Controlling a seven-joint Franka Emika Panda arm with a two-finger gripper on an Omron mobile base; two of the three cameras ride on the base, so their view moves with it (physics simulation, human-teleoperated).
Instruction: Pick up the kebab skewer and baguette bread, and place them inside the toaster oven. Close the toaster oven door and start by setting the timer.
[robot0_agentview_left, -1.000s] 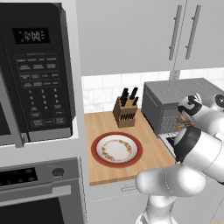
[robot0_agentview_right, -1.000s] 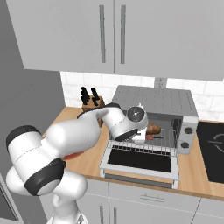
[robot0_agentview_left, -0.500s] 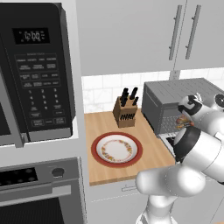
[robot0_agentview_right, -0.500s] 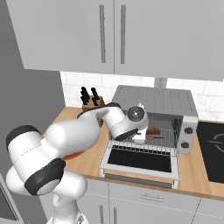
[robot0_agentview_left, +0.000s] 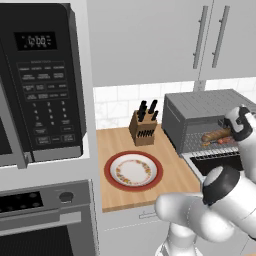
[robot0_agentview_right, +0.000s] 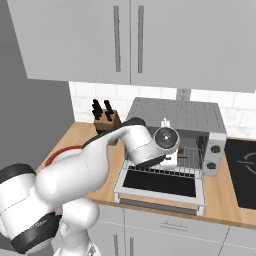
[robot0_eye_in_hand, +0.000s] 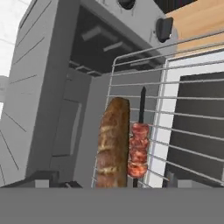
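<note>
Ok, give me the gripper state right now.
Gripper: open, holding nothing; baguette bread and kebab skewer lie on the rack.

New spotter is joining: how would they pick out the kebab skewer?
Find the grey ribbed-top toaster oven on the wooden counter. On its wire rack lie two long things side by side; the kebab skewer is the thin stick of reddish chunks, not the thick brown scored baguette.

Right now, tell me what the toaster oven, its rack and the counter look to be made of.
The toaster oven: matte grey metal by its look, with a ribbed top. The wire rack: thin pale metal rods, probably steel. The counter: light wood or a wood-look finish, with faint grain lines; the render leaves that open.
</note>
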